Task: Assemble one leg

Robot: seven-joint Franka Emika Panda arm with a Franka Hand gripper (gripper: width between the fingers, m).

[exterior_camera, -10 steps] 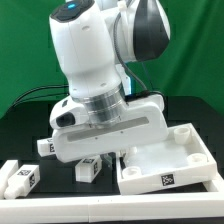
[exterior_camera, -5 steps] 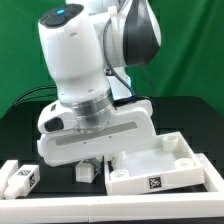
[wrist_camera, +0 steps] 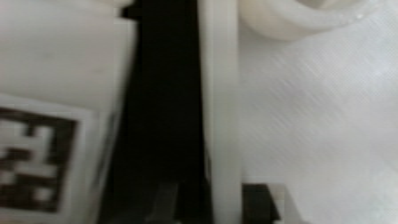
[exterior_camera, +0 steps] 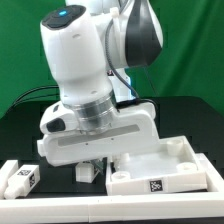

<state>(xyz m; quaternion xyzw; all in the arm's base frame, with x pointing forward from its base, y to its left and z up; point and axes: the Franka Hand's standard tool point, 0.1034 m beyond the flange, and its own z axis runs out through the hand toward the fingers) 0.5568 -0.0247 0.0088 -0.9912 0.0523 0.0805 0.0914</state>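
The large white tray (exterior_camera: pixel 190 160) is held tilted just above the black table on the exterior view's right. My gripper (wrist_camera: pixel 217 205) is down at its near-left wall, fingers hidden under the wrist in the exterior view. In the wrist view the dark fingertips (wrist_camera: pixel 262 205) straddle the tray's thin upright wall (wrist_camera: pixel 217 100) and are shut on it. A round white boss (wrist_camera: pixel 311 15) of the tray shows beyond. One small white tagged leg (exterior_camera: pixel 88 171) lies just below the hand. Another leg (exterior_camera: pixel 22 178) lies at the far left.
A flat white strip (exterior_camera: pixel 8 168) lies at the front left beside the far-left leg. A black-and-white tag (wrist_camera: pixel 36 150) on a white surface shows beside the wall in the wrist view. A green backdrop stands behind the table.
The arm and the tray have shifted together to the exterior view's left, mostly in the first half second. The leg under the hand stayed put.
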